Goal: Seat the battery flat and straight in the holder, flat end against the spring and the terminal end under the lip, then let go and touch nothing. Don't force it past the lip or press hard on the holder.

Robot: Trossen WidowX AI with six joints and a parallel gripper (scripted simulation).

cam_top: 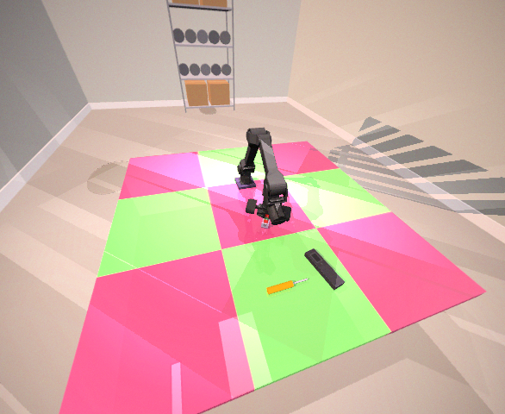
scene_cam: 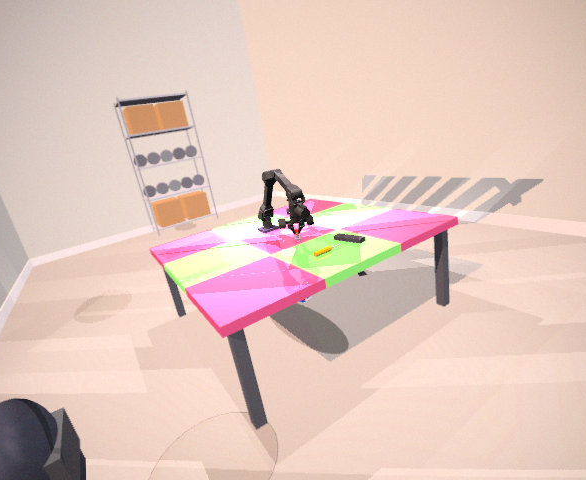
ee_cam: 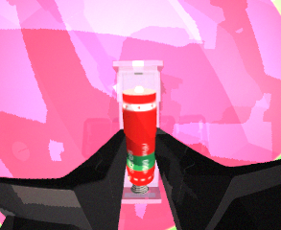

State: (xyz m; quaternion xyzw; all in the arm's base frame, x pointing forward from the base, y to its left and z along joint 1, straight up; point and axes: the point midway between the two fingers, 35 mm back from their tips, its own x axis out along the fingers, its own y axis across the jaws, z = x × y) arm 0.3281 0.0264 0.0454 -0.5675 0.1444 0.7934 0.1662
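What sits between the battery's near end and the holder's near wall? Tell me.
In the wrist view, the coil spring sits there, between the battery held in the jaws and the holder's near wall. Whether they touch is unclear.
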